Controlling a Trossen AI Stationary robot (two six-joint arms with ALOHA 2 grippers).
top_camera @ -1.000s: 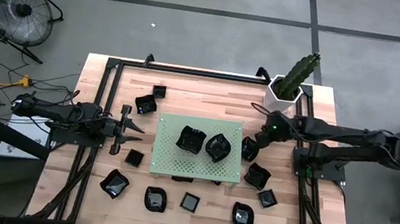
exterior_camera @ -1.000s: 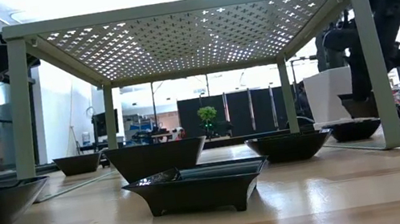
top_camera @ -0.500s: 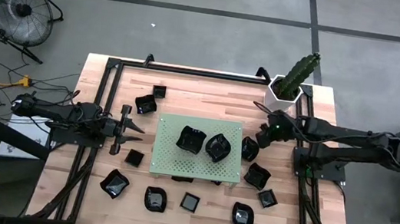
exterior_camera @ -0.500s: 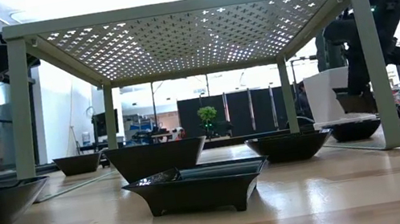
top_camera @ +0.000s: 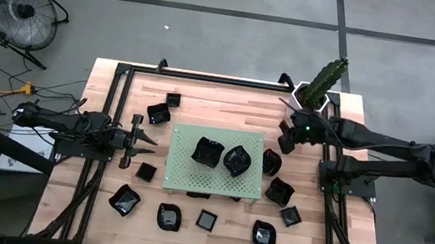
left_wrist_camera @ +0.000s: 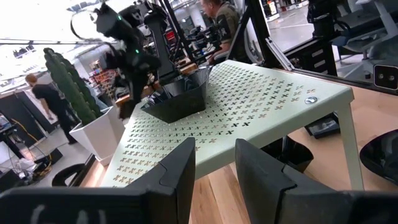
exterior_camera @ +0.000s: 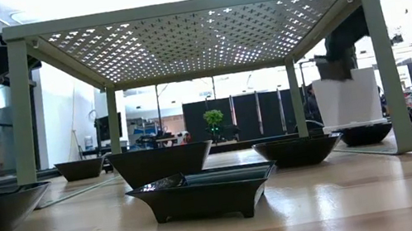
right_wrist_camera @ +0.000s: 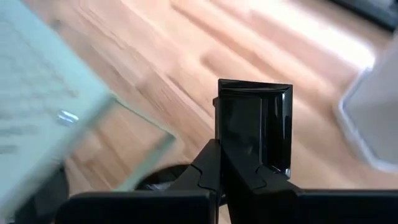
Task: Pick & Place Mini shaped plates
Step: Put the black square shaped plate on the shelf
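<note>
One small black dish [right_wrist_camera: 255, 127] sits clamped in right hand [right_wrist_camera: 239, 168]; left hand [left_wrist_camera: 214, 158] partly open, empty; no legible writing.

White pot [top_camera: 307, 103] and green board [top_camera: 214, 161] flank a bare strip; black dishes [top_camera: 279, 191] crowd elsewhere

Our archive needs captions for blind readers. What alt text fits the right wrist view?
The right gripper, seen from its own wrist, is shut on a small glossy black square plate, held above the wooden table. A corner of the green perforated board shows blurred to one side.
</note>
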